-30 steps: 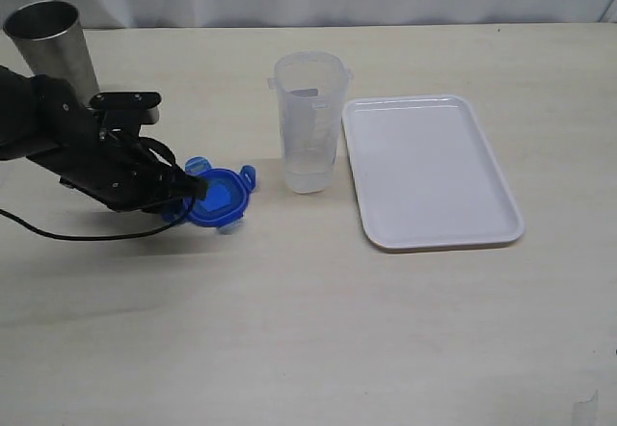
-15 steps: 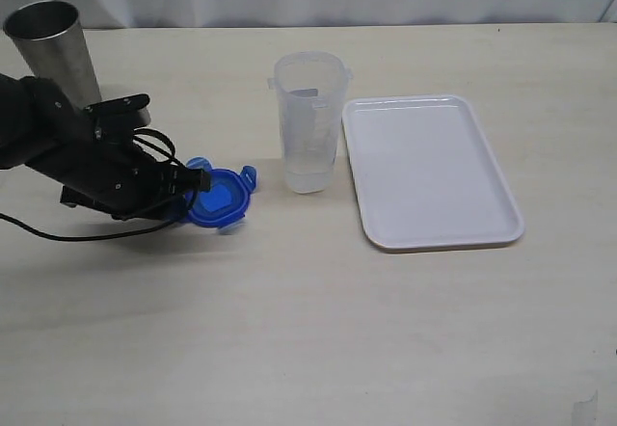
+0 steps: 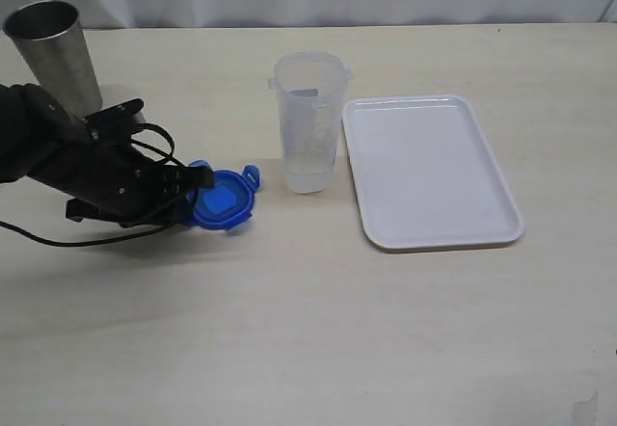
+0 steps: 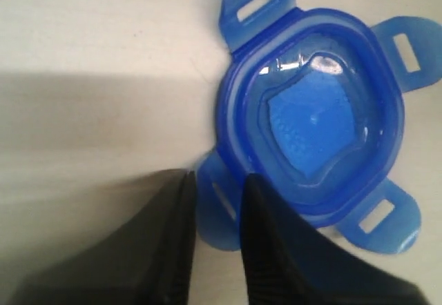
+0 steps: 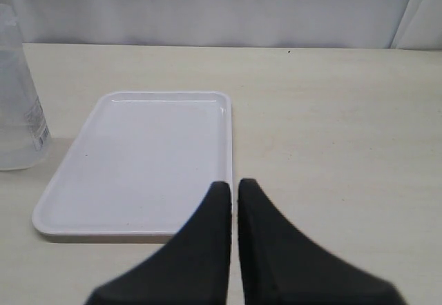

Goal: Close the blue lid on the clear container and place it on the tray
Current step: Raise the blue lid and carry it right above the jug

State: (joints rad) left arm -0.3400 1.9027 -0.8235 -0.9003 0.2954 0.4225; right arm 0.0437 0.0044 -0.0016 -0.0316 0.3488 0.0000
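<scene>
1. The blue lid (image 3: 224, 198) is seen lying flat on the counter (image 3: 308, 330), left of centre in the exterior frame, with its four snap tabs spread outward.
2. The left tool (image 3: 198, 187) is held low at the lid's left edge. In the left wrist view its two dark fingers are set narrowly apart, with one tab of the lid lying between them (both fingers appear to meet the tab's sides). Whether the tab is actually pinched cannot be told.
3. The clear container (image 3: 308, 122) is stood upright and uncovered on the counter, just above centre of the exterior frame. It is placed between the lid and the tray, near both but touching neither.
4. The tray (image 3: 429, 171) is laid flat in the right half of the exterior frame, just beside the container (nothing is carried on its white surface).
5. The right tool (image 5: 233, 184) is shown only in the right wrist view. Its fingers are brought together with barely a slit between them, and nothing is held. It is poised above the counter well short of the tray.
6. A steel cup (image 3: 53, 50) is stood upright in the upper left corner of the exterior frame, behind the left arm and well apart from the lid.
</scene>
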